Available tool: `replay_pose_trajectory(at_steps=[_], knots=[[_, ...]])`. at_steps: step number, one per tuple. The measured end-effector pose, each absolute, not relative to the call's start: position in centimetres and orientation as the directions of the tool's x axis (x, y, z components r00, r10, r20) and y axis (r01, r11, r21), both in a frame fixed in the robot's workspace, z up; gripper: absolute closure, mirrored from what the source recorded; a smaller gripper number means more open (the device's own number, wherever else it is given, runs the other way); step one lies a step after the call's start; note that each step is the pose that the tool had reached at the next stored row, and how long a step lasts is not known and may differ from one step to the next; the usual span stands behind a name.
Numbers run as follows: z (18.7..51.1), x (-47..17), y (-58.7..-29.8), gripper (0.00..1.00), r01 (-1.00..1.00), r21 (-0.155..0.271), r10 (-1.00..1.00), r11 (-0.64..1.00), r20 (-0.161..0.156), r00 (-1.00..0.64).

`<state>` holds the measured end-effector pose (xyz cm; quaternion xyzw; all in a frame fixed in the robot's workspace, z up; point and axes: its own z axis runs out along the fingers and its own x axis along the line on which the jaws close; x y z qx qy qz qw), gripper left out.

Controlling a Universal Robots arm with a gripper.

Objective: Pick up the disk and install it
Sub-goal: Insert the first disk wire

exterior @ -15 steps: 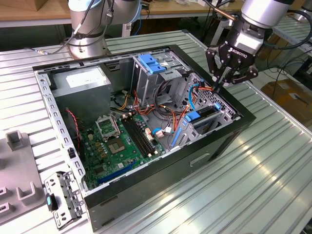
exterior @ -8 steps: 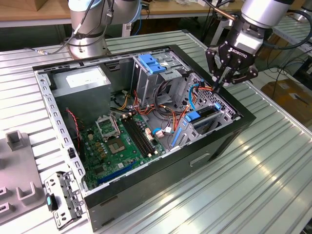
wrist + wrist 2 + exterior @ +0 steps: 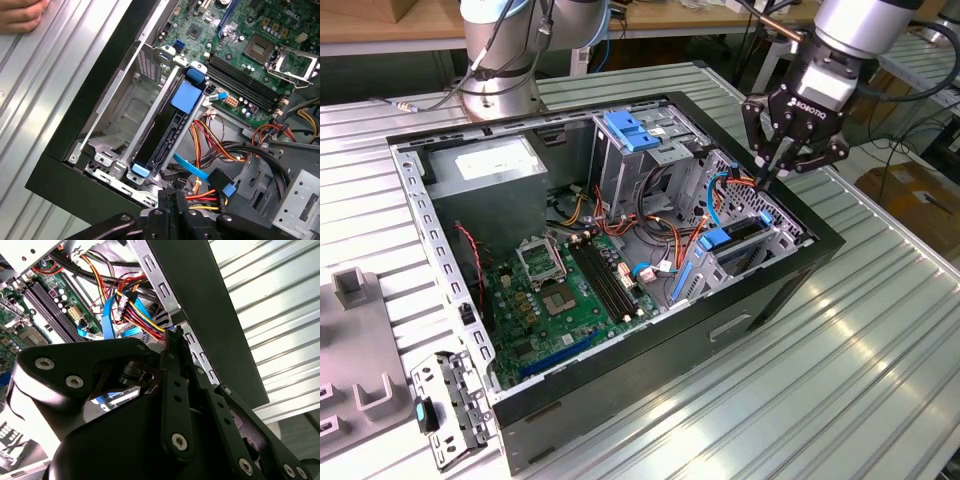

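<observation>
Jaws [image 3: 782, 166] closed on a cable, above case [image 3: 775, 290] rim; disk [image 3: 167, 127] seated in bay at jaws' 7 o'clock in exterior view.

One open black computer case [image 3: 790, 290] lies on the ribbed metal table [image 3: 880, 380]. It holds one green motherboard [image 3: 570, 300], one grey metal power-supply box [image 3: 490, 165] and one blue-bracketed disk [image 3: 167, 127]. One black gripper [image 3: 775, 172] hangs above. One hand [image 3: 20, 15] rests on the table.

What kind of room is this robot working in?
Probably a robotics lab or workshop: an opened computer case lies on a ribbed metal table, workbenches stand behind, and the robot's claw hangs above the case.
</observation>
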<state>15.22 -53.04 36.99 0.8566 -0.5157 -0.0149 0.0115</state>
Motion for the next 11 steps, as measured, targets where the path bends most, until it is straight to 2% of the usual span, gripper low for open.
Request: replay_pose_trajectory(at_steps=[11], knots=[[36.83,15.10,-53.04,0.84,-0.941,0.036,-0.942,-0.337,-0.012,0.336]])
